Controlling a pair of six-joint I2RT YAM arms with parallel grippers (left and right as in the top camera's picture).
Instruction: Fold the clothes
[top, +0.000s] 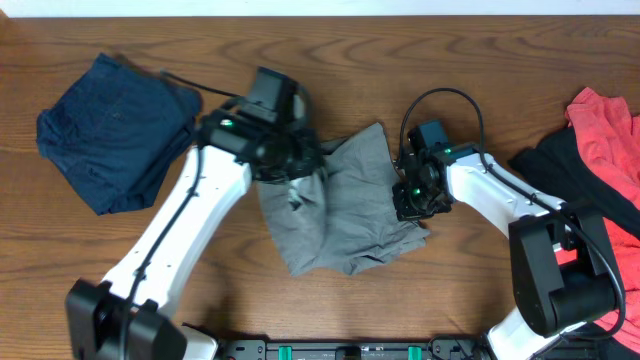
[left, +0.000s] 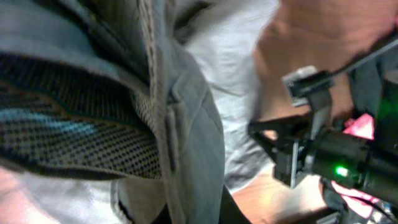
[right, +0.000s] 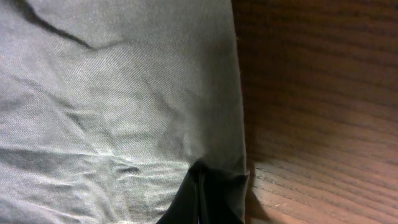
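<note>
One piece, the navy cotton garment (top: 115, 130), lies well to the left of the crumpled grey cotton shorts (top: 340, 210) and looks roughly folded to us. We judge the shorts barely begun, since they lie rumpled and spread. Our right gripper (right: 200, 186) is closed, pinching their right edge. Our left gripper (top: 298, 165) holds up their upper-left corner. Well right of the shorts, the red garment (top: 605, 125) and black garment (top: 565, 160) lie heaped, unfolded.

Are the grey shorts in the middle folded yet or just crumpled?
Not folded: the grey shorts lie crumpled on the table, bunched up at the left gripper, outline uneven.
</note>
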